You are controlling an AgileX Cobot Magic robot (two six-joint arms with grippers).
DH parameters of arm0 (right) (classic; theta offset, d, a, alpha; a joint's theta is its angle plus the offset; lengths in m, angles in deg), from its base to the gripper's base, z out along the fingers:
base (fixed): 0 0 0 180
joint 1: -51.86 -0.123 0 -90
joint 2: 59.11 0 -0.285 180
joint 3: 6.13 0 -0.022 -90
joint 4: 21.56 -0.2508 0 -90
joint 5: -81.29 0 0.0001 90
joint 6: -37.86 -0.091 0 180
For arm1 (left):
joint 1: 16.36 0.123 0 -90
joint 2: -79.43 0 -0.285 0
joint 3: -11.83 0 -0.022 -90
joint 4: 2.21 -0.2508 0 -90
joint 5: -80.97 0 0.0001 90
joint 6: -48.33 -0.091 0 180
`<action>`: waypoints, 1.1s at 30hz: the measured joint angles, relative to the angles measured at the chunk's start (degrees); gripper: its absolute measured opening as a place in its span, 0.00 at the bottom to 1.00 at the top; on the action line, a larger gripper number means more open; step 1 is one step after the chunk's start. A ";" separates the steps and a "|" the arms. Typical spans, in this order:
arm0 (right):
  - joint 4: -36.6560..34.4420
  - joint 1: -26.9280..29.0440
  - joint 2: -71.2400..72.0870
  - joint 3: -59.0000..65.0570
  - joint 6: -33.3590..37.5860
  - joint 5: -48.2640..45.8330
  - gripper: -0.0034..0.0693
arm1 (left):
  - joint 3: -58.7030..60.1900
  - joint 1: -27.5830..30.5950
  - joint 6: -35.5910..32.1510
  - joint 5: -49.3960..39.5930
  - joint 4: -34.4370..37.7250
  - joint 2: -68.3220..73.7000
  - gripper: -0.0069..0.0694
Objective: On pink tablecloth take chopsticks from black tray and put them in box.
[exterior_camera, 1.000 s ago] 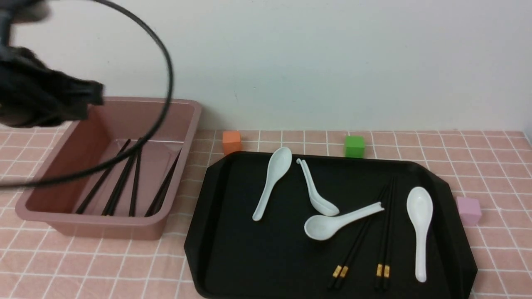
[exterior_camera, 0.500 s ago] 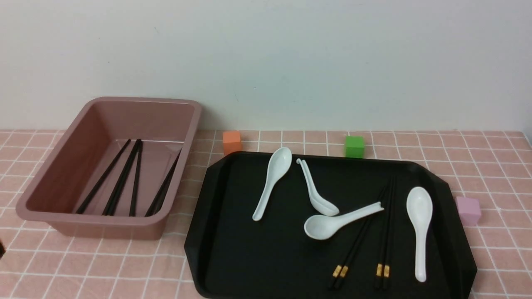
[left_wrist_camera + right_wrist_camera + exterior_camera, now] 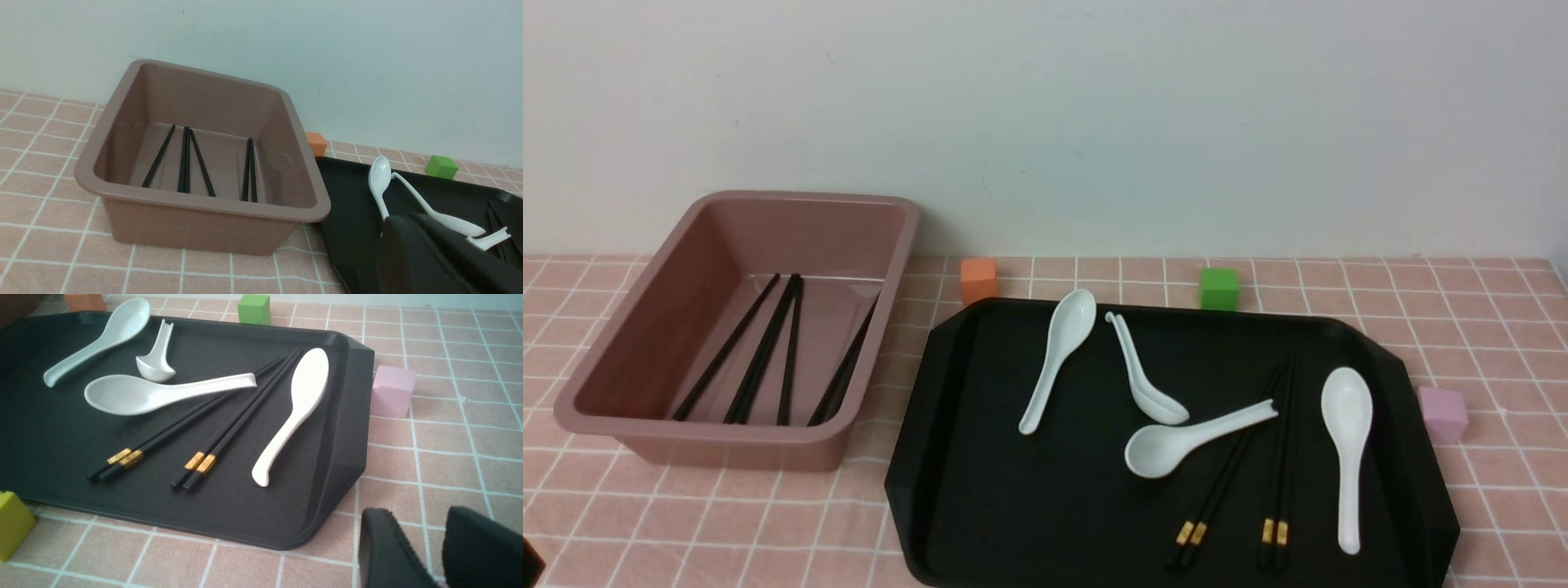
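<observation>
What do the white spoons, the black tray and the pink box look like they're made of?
The white spoons look like glazed ceramic: smooth, glossy, with soft highlights, though hard plastic is possible. The black tray seems moulded plastic, matte with a fine texture. The box looks like plastic too: smooth, slightly shiny, rounded corners and flared rim.

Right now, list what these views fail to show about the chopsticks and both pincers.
- Left pincer: left wrist view, blurred dark bulk cut by the frame edge; open or shut unclear.
- Right pincer: right wrist view, only its tips show, apart; rest cut off.
- Boxed chopsticks: front view, near ends hidden behind the box wall.
- Tray chopsticks: front view, a spoon handle covers part of one pair.
</observation>
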 joint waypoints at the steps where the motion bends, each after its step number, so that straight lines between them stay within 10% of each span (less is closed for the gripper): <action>1: 0.00 0.00 0.00 0.00 0.00 0.00 0.38 | 0.00 0.00 0.00 0.00 0.00 0.00 0.07; 33: 0.00 0.00 0.00 0.00 0.00 0.00 0.38 | 10.24 7.97 14.20 -4.39 -11.72 0.00 0.07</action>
